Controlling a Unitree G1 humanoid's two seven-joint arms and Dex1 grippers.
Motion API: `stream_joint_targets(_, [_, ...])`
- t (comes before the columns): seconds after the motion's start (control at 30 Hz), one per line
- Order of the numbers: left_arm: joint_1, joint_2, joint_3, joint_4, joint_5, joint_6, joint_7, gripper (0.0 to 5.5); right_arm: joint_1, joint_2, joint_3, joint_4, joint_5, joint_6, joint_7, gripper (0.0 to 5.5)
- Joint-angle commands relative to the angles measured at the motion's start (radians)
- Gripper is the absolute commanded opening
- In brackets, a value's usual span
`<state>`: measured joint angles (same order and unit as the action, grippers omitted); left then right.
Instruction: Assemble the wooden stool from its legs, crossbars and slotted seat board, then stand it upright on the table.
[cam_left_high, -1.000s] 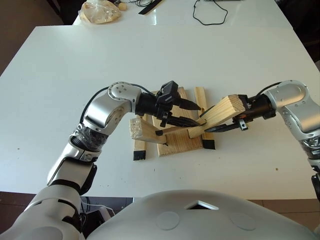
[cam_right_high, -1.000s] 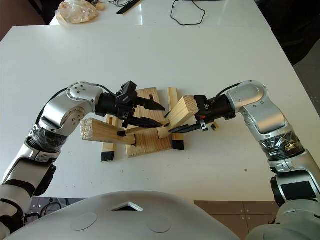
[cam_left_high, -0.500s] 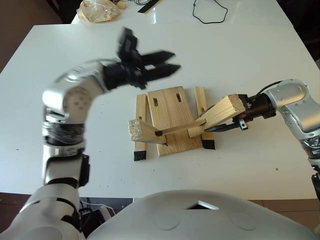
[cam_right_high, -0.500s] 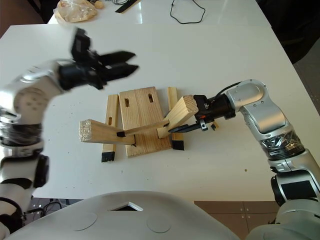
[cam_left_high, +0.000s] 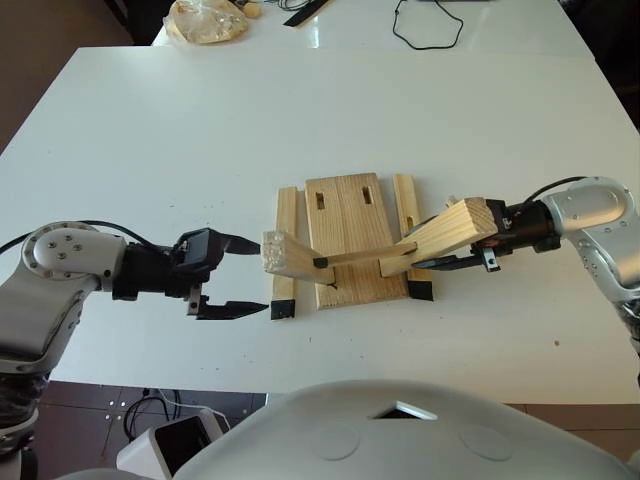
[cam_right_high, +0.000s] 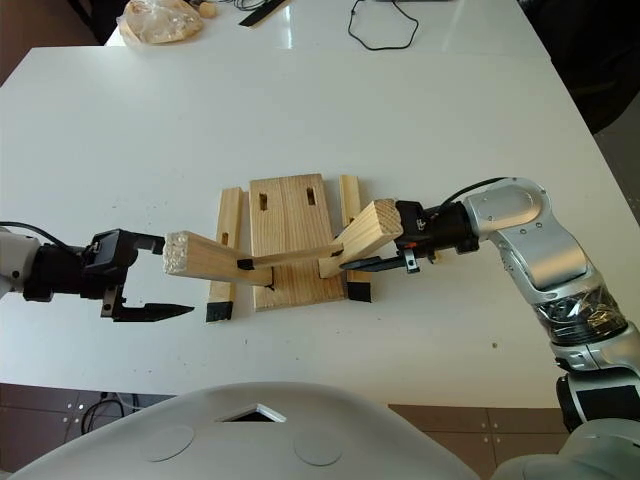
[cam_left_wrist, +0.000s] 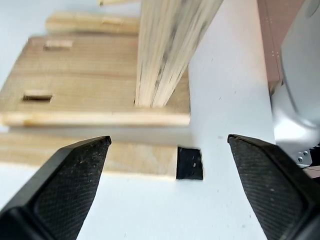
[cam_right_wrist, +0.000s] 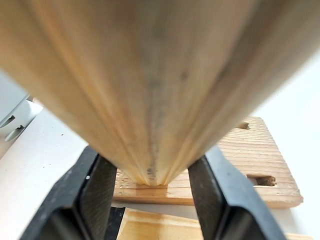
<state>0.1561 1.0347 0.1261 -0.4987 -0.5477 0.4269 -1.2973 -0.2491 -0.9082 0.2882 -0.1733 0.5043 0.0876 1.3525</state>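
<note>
Right fingers (cam_right_wrist: 97, 192): clamped on the right leg (cam_left_high: 450, 232), which is raised at a tilt.
Left fingers (cam_left_wrist: 65, 180): spread wide, empty, low over the worktop (cam_left_high: 150, 130), just beside the left leg (cam_left_high: 292, 258).
Done: one crossbar (cam_left_high: 352, 258) joins both legs above the flat seat board (cam_left_high: 350, 215).
Remaining: two loose strips (cam_left_high: 287, 215) flank the board; slotting in; standing upright.
Unclear: how deep the crossbar sits; whether the left leg touches the board.

A white counter (cam_left_high: 300, 120) fills the foreground, and a 2nd white counter (cam_left_high: 350, 25) butts against its far edge. On that far one lie a crumpled clear bag (cam_left_high: 205, 20), perhaps holding bread, a looped black cable (cam_left_high: 425, 25) and a flat black strip (cam_left_high: 305, 10).
</note>
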Motion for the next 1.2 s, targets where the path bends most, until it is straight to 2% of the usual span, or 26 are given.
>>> stream_joint_targets(0.03, [-0.061,-0.044,-0.031,-0.118,-0.075,0.065,0.072,4.34,0.007,-0.023,0.098,0.062,-0.161,0.063,0.034,2.03])
stream_joint_targets(0.13, [-0.079,-0.053,-0.068,-0.154,-0.087,0.094,0.089,4.34,-0.027,-0.009,0.128,0.073,-0.168,0.067,0.046,2.03])
stream_joint_targets(0.47, [-0.247,-0.194,-0.322,-0.075,0.024,0.114,0.152,4.34,-0.153,0.099,0.283,0.089,-0.227,0.081,0.093,2.03])
stream_joint_targets(0.8, [-0.364,-0.335,-0.437,0.078,0.125,0.105,0.187,4.34,-0.212,0.151,0.352,0.061,-0.243,0.115,0.121,2.03])
stream_joint_targets(0.97, [-0.39,-0.349,-0.447,0.088,0.135,0.102,0.179,4.34,-0.168,0.1,0.288,0.025,-0.196,0.137,0.087,2.03])
stream_joint_targets(1.2, [-0.312,-0.238,-0.324,0.108,0.131,0.065,0.153,4.34,-0.074,-0.031,0.153,0.058,-0.153,0.123,0.072,2.03])
